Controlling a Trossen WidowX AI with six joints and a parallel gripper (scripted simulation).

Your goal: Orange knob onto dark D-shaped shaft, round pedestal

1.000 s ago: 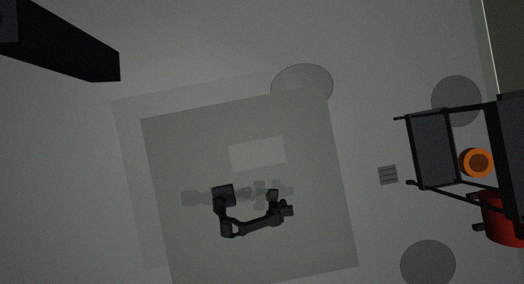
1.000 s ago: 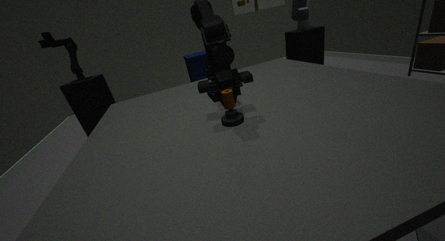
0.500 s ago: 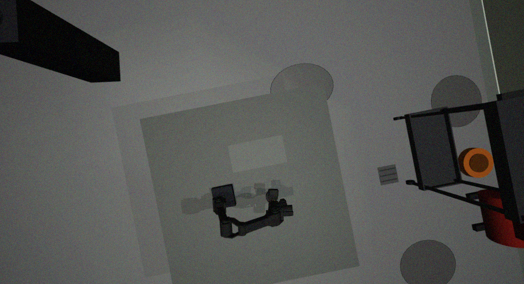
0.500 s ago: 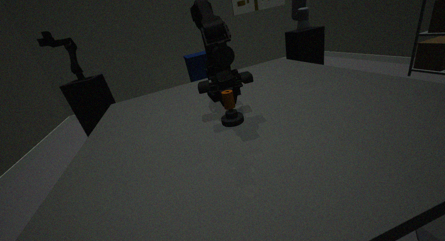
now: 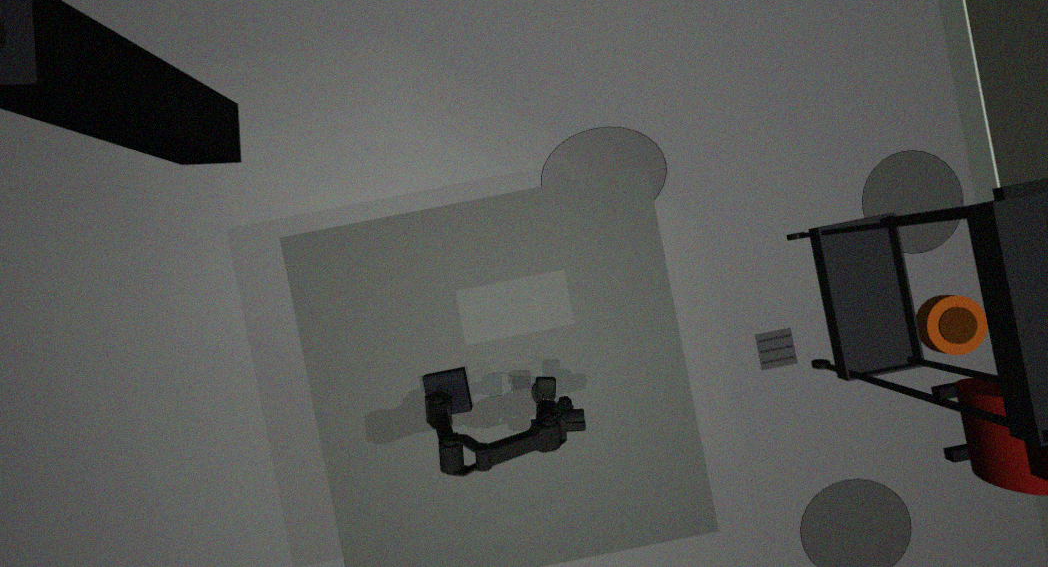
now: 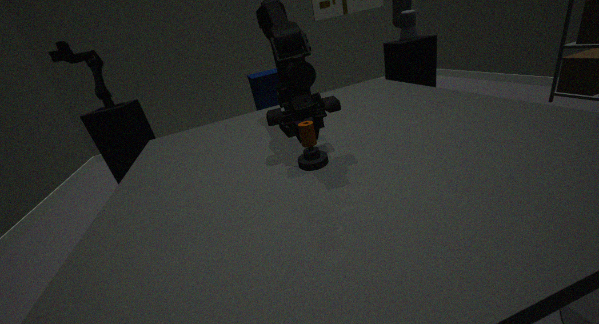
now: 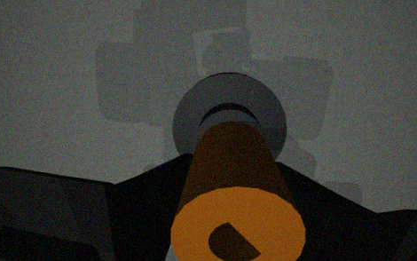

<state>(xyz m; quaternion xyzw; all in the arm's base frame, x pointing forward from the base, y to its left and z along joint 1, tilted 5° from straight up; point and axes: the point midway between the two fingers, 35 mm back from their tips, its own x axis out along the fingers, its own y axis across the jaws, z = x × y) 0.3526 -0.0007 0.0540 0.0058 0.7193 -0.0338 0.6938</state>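
Orange cylindrical knob (image 6: 307,132): held upright directly above the round dark-grey pedestal (image 6: 312,160), lower end at the pedestal's raised centre; seating depth cannot be told.
Knob hole (image 7: 232,241): D-shaped, visible in the upper face in the wrist view.
Black parallel-jaw gripper (image 6: 305,129): clamped on the knob's sides, fingers partly apart.
Pedestal: on the grey table top (image 6: 377,204), ringing the knob's far end in the wrist view (image 7: 229,116).
Shaft: hidden by the knob.

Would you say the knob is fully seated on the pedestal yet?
No. The gripper holds the knob above the pedestal.
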